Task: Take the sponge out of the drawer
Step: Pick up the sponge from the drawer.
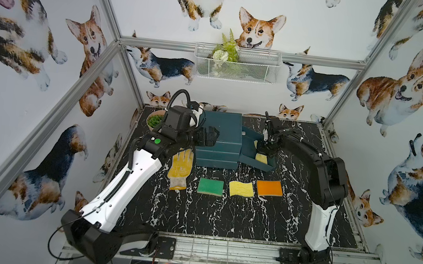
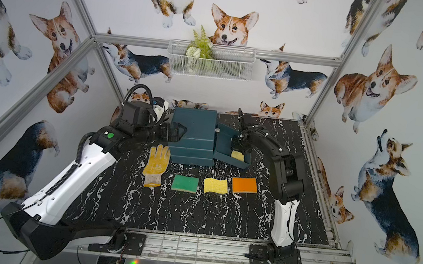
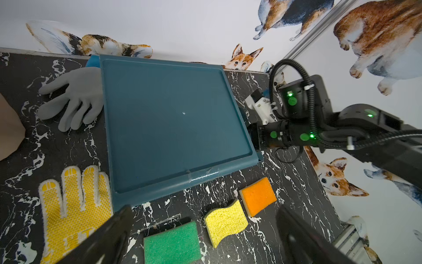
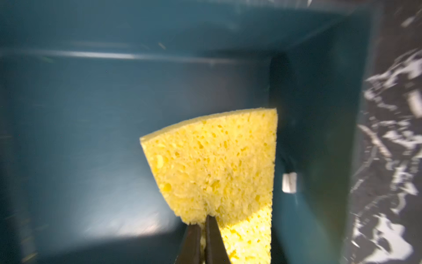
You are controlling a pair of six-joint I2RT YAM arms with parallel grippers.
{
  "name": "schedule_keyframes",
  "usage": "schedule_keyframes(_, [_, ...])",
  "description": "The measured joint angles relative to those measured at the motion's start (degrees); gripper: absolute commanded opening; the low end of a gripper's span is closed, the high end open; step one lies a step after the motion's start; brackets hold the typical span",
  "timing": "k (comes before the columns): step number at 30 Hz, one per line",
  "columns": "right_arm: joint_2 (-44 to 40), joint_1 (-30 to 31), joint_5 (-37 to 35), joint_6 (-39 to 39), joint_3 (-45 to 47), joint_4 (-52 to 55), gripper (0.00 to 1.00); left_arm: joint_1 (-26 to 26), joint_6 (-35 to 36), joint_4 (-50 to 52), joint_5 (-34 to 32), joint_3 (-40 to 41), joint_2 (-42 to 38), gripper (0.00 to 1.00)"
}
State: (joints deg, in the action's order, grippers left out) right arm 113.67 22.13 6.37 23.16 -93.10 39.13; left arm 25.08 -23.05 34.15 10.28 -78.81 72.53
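Sponge (image 4: 214, 164), yellow, is inside the open drawer (image 1: 248, 149) at 3 o'clock of the cabinet (image 1: 221, 131); I have my right gripper (image 4: 204, 225) pinched tight on its edge. My left gripper (image 1: 207, 137) gapes wide at the cabinet's 9 o'clock.

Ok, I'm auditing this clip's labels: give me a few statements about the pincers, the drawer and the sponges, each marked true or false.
1. The right pincer is shut on a yellow sponge inside the drawer. True.
2. The left pincer grips the yellow glove. False: it is open and empty, and the glove lies flat on the table.
3. The green sponge, a second yellow sponge and the orange sponge lie in a row on the table. True.
4. The drawer is pushed shut. False: it stands pulled out of the cabinet.
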Motion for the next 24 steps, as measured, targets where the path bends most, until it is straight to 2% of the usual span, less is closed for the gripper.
schedule_keyframes(7, [-6.58, 0.00, -2.16, -5.81, -2.69, 0.48, 0.00, -0.59, -0.15, 0.09, 1.70, -0.20, -0.04, 1.00])
schedule_keyframes(10, [-9.46, 0.00, -2.80, -8.83, -3.15, 1.88, 0.00, -0.98, -0.15, 0.55, 3.67, -2.82, 1.70, 1.00])
schedule_keyframes(16, [-17.79, 0.66, 2.29, -16.37, -2.03, 4.96, 0.00, -1.20, -0.07, 5.68, 11.82, -14.21, 10.58, 1.00])
schedule_keyframes(24, [-21.84, 7.37, 4.96, -28.02, -3.41, 14.84, 0.02, -0.39, -1.77, 10.43, 25.09, -25.79, 19.98, 0.98])
